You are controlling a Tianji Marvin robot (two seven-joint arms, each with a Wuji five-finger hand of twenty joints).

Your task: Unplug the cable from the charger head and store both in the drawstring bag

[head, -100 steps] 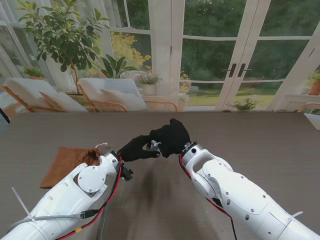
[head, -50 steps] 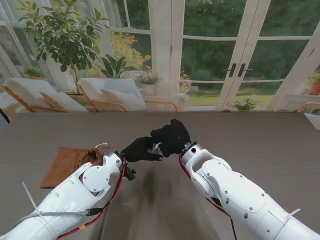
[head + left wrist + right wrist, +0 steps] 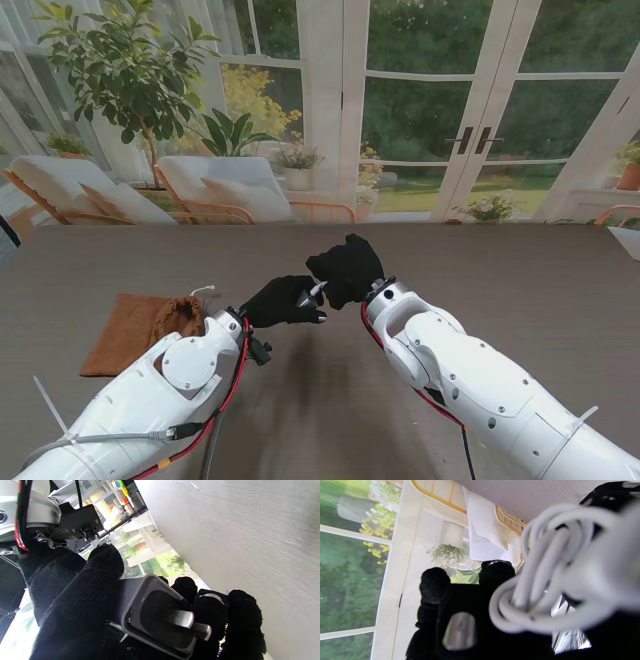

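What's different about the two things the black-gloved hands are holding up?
The charger head is a dark, rigid block with two metal prongs; the cable is white, soft and bundled in loops. The charger head sits in the left hand, the cable in the right hand. Both are held above the table, hands close together.

Bright light, soft shadows, blurred wrist-view foregrounds

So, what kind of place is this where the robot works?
Probably a lab or workshop, not a sunroom or garden-side room of a home. Behind the dark table stands a backdrop picturing glass doors onto greenery, cushioned lounge chairs and a potted tree.
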